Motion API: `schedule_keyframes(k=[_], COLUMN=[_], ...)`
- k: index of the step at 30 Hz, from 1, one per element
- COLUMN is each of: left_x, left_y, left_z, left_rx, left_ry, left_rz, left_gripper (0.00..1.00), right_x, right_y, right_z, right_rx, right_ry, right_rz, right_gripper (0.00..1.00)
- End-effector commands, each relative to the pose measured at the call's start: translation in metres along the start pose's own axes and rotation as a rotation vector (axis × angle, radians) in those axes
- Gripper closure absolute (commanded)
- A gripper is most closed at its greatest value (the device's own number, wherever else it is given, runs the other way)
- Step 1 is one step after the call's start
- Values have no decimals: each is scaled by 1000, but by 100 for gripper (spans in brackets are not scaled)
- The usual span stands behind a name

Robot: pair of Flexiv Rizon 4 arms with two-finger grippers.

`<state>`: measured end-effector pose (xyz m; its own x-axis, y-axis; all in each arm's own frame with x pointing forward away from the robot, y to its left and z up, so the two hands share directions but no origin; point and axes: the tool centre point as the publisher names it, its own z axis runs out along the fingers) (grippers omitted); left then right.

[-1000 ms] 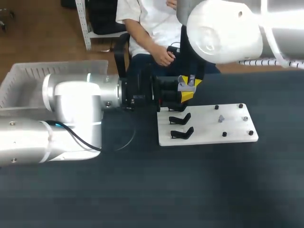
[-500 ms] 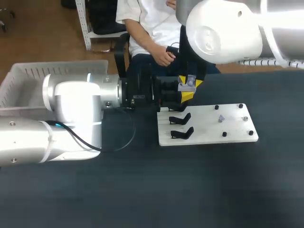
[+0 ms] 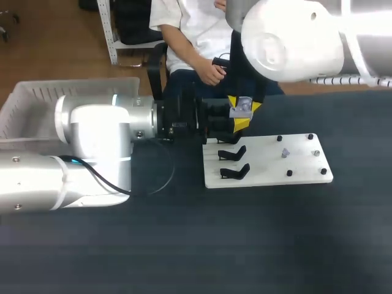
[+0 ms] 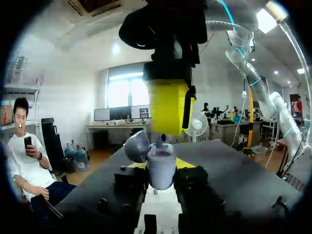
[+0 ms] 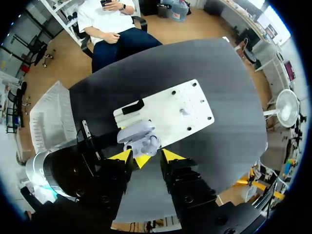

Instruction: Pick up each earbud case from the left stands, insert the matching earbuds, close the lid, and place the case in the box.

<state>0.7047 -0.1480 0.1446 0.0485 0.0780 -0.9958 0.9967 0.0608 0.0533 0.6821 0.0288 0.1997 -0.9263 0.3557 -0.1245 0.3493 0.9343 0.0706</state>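
Note:
A lavender earbud case (image 3: 242,107) with its lid open sits upright in my left gripper (image 3: 237,118), which is shut on it above the white board's (image 3: 269,174) far left corner. In the left wrist view the case (image 4: 161,166) stands between the black fingers, its lid (image 4: 137,146) tipped aside. My right gripper (image 5: 146,157) hangs open straight above the case (image 5: 139,139); one of its yellow fingertips (image 4: 168,105) shows just over the case. A small lavender earbud (image 3: 285,153) lies on the board.
Three empty black stands (image 3: 233,162) sit on the board's left part, with several small black pegs (image 3: 315,153) on its right. A white basket (image 3: 37,101) stands at the table's far left, partly behind my left arm.
My right gripper's fingers have spread apart over the case, and the right arm has shifted slightly. The left gripper and the case have stayed put.

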Motion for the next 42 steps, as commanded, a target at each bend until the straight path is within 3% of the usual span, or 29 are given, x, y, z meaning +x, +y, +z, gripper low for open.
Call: schedule_keyframes(k=[1,22,32,33,34,35,36,37,42], left_x=[1,1,1,1,1,1,1,1,1], left_y=[-2,-2,-2,-2,-2,-2,-2,-2,-2], left_z=[0,0,0,0,0,0,0,0,0], left_rx=[-9,-9,-9,-9,-9,-9,-9,-9,-9], left_ry=[-5,-5,-5,-5,-5,-5,-5,-5,-5], left_rz=[4,4,4,4,4,4,4,4,4], left_gripper=[100,100,100,100,100,100,100,100,100], right_x=[10,4,15,16,16,16,17,18,14], right_y=[-4,-20,-39,-43,-47,-51,-54,-60,-87], right_z=[-1,4,-14,-15,-15,-15,-16,-15,-2], right_rx=[-10,-6,-90,-100,-101,-108,-117,-135,-170], right_ry=[-12,-14,-118,-124,-131,-139,-142,-154,-168], right_rz=[1,42,-110,-142,-155,-163,-176,-199,-213], right_gripper=[64,65,58,51,24,10,4,0,0])
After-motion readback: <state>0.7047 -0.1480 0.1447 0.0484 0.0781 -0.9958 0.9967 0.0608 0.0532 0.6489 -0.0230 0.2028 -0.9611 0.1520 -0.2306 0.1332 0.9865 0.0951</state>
